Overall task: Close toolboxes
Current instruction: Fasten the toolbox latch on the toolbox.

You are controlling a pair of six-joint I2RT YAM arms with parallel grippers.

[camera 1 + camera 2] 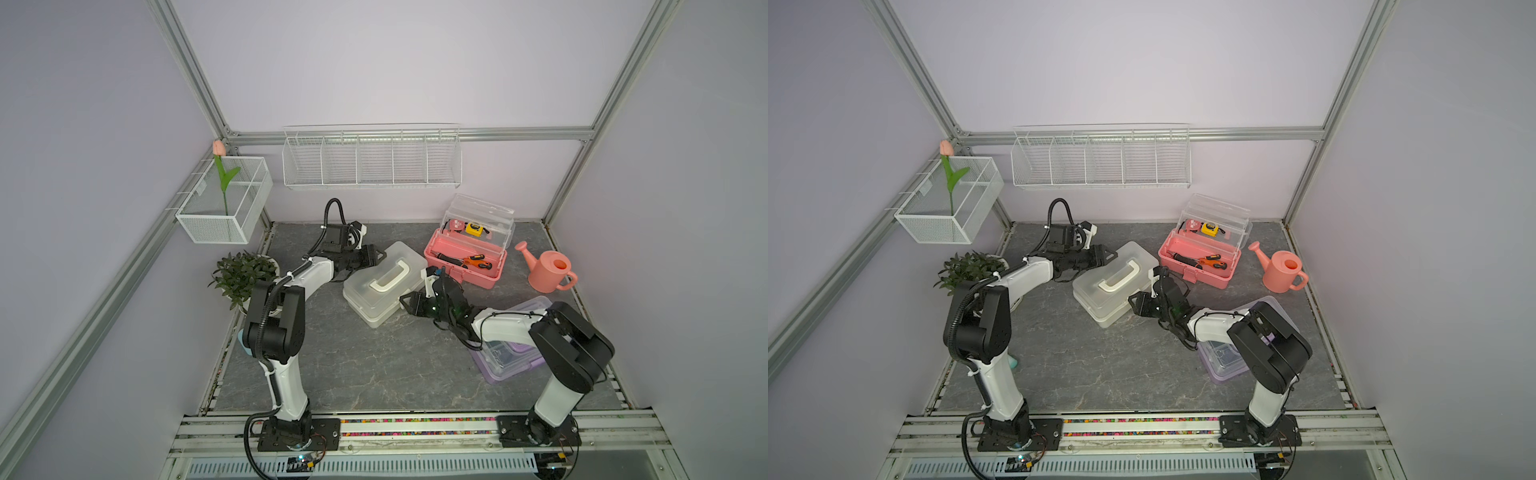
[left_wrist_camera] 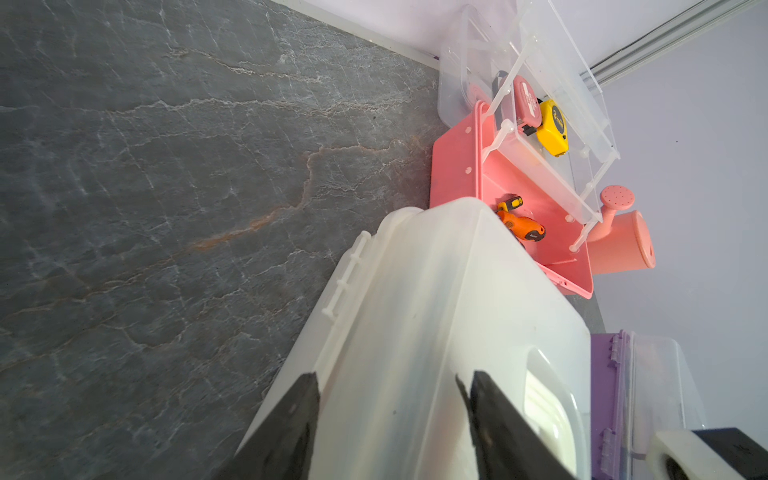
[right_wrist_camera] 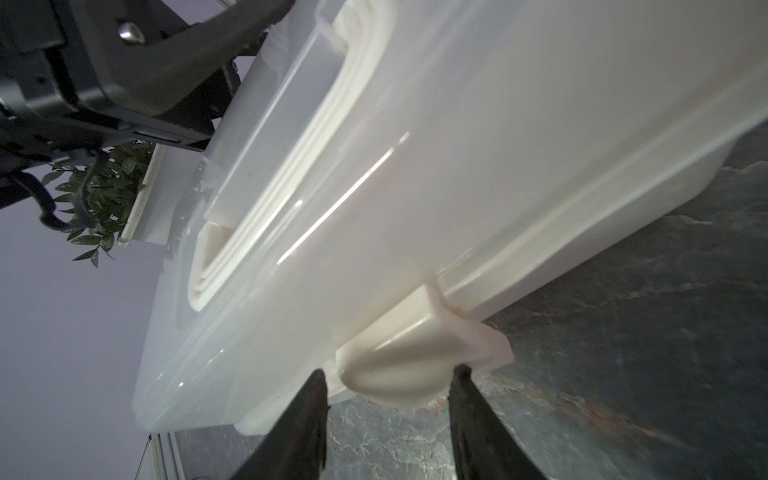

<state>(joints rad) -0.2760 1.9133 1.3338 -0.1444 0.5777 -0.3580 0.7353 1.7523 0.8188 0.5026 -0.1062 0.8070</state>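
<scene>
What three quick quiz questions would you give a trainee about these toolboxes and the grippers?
1. True or false: the pink toolbox has its lid shut.
2. In the right wrist view, which part of the white toolbox shows between the fingers of the right gripper? A handle, B latch, C hinge.
3. Fill in: the yellow tape measure lies in the ____ toolbox.
Key: 1 false; 2 B; 3 pink.

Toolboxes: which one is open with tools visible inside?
The pink toolbox, beside the watering can: lid raised, screwdriver inside. The white toolbox is shut; the purple toolbox is half hidden under the right arm.
</scene>
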